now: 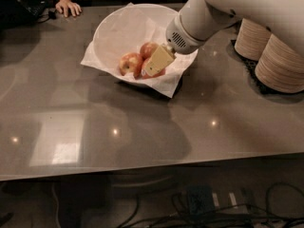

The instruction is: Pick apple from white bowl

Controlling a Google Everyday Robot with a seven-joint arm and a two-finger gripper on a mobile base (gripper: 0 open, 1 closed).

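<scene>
Checking in from the remote station, here's what my feed showed. The big grey table (142, 132) took up nearly the whole view, shiny enough to bounce the ceiling lights back at me. The robot's white arm (228, 8) came in from about 1 o'clock and sloped down toward the middle. Two stacks of paper plates (280, 63) sat at 3 o'clock on a dark mat (249, 65), well apart from the action. The white bowl (118, 27) was up around 11 to 12 o'clock on the table, lined with crumpled white paper (166, 84) that spilled over its rim at the near edge. The gripper (148, 71) was down inside the bowl, at about 4 o'clock from the bowl's centre, its beige tip lying right against the fruit. Whether it was spread or clamped on anything, I honestly couldn't tell from that angle. The apples (129, 61) were bunched at the bottom of the bowl: one at the gripper's 9 o'clock, one at its 12 o'clock, and a reddish bit tucked under it. Somebody's hand (68, 6) rested on the far edge at 11 o'clock.
</scene>
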